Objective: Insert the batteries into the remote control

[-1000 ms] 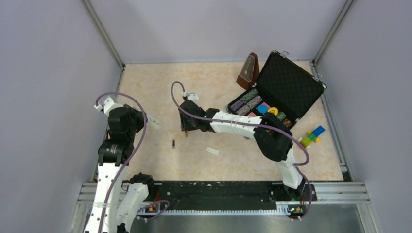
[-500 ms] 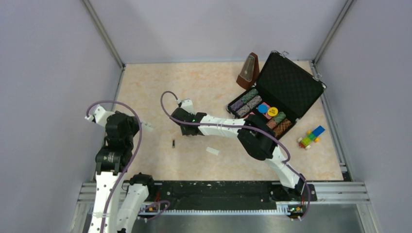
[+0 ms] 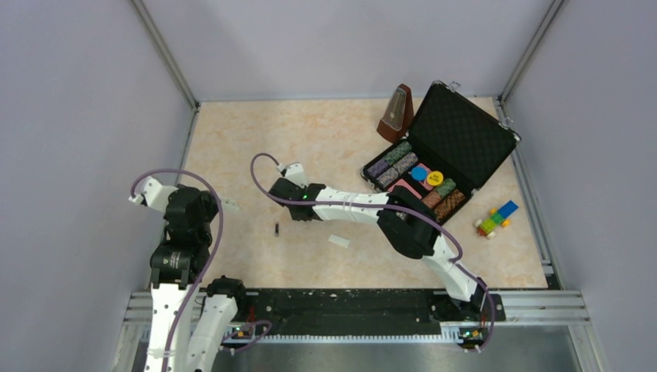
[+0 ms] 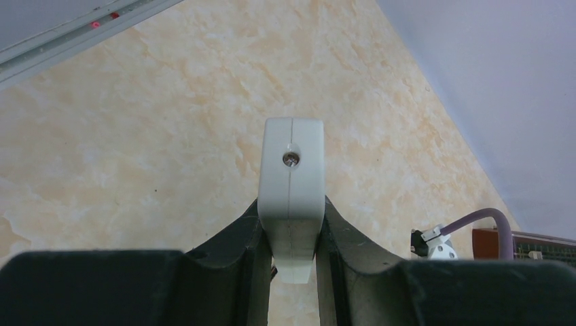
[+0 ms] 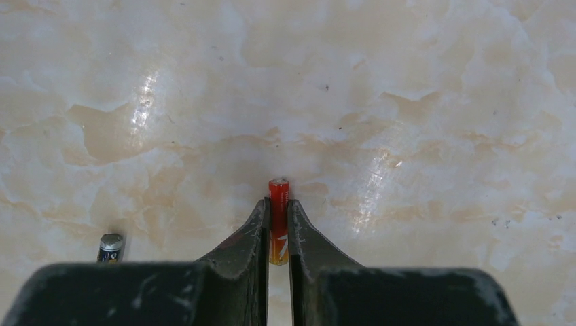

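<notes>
My left gripper (image 4: pixel 292 224) is shut on the white remote control (image 4: pixel 292 176), held end-on above the table; it also shows in the top view (image 3: pixel 230 205) sticking out to the right of my left gripper (image 3: pixel 217 204). My right gripper (image 5: pixel 278 221) is closing on the red battery (image 5: pixel 278 204), low over the table; in the top view my right gripper (image 3: pixel 293 215) reaches left across the middle. The black battery (image 3: pixel 276 229) lies on the table just below and left of it, and shows at the lower left of the right wrist view (image 5: pixel 111 246).
A small flat white cover piece (image 3: pixel 338 241) lies on the table right of the black battery. An open black case (image 3: pixel 457 143) with chips stands at the back right, a brown metronome (image 3: pixel 397 112) beside it. Coloured toy blocks (image 3: pixel 496 218) lie at the right.
My right gripper has moved down and is closing on the red battery. My left arm has drawn back towards the near left with the remote.
</notes>
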You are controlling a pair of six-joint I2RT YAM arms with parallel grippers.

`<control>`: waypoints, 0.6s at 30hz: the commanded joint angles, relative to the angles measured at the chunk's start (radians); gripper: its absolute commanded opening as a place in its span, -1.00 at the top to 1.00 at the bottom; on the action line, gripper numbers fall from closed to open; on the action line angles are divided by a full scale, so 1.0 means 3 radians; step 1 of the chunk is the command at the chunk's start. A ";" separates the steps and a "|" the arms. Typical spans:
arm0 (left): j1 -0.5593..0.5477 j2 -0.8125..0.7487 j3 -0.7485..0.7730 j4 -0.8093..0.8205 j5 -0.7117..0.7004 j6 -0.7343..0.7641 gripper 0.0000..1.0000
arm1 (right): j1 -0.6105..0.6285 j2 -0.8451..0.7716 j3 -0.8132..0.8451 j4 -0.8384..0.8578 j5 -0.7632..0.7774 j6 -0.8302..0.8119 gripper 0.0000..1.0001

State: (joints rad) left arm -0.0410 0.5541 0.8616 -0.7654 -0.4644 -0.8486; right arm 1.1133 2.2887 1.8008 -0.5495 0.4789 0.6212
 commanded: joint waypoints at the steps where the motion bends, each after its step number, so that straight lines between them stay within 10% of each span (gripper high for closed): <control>1: 0.0014 -0.0038 -0.0018 0.0145 0.0071 -0.0001 1.00 | 0.0041 0.0049 0.0059 -0.0194 0.0037 0.0013 0.92; 18: 0.0014 0.0153 -0.0375 0.1431 0.2533 0.0458 1.00 | -0.0014 -0.1887 -0.1000 -0.0023 0.0154 0.0048 1.00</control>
State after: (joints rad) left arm -0.0410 0.5652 0.7795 -0.5632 0.0120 -0.7475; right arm 1.1103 1.9526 1.5627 -0.5701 0.4725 0.6247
